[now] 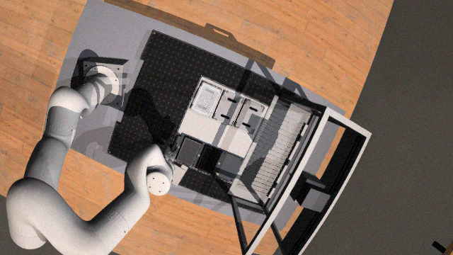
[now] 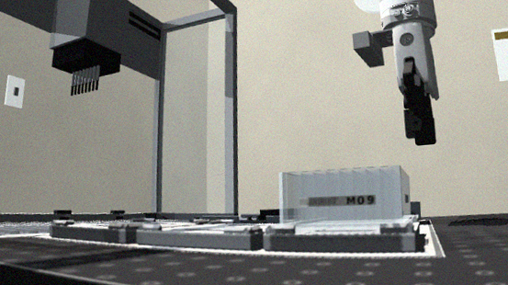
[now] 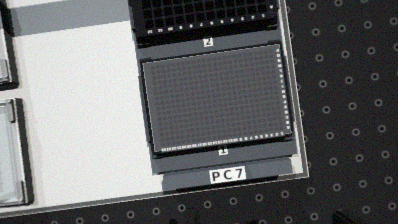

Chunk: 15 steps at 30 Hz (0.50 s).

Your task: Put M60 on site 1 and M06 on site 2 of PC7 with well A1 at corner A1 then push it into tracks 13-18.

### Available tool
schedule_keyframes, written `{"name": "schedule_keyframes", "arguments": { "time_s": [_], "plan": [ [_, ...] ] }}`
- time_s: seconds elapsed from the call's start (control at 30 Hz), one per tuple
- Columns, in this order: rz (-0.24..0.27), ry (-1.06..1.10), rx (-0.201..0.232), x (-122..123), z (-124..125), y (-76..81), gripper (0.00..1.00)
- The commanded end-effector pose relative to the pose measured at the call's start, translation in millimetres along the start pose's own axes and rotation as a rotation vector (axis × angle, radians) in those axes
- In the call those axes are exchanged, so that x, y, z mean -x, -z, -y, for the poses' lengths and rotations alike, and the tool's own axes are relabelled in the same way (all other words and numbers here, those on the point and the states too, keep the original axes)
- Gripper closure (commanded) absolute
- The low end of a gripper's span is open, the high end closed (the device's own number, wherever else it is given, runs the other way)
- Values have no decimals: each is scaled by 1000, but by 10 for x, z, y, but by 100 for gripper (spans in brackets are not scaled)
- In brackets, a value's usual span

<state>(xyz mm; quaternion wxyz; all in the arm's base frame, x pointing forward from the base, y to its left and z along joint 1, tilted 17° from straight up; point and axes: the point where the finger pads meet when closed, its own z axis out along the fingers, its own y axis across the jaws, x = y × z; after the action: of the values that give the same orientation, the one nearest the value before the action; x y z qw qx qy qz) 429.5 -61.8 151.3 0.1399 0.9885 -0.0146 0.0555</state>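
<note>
Fingers of the gripper [image 2: 420,134] are held apart with nothing between them, hanging high above the deck. Below, the carrier [image 3: 260,176] lies on the apron, a fine-welled plate [image 3: 216,97] seated on site 1 and a dark plate [image 3: 205,15] on site 2. A deep block [image 2: 343,195] is seen in its nest.

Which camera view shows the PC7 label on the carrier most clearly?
The wrist view: the PC7 label reads plainly there, at the carrier's handle end. The top view shows the carrier small, its label unreadable. In the exterior view I cannot pick the label out.
</note>
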Motion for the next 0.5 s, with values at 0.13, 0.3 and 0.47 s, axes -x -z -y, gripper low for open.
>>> {"name": "schedule_keyframes", "arguments": {
  "time_s": [0.13, 0.3, 0.47],
  "plan": [
    [-2, 142, -4, 134, 69, 14, 18],
    [-2, 142, -4, 134, 69, 14, 18],
    [-2, 142, -4, 134, 69, 14, 18]
  ]
}}
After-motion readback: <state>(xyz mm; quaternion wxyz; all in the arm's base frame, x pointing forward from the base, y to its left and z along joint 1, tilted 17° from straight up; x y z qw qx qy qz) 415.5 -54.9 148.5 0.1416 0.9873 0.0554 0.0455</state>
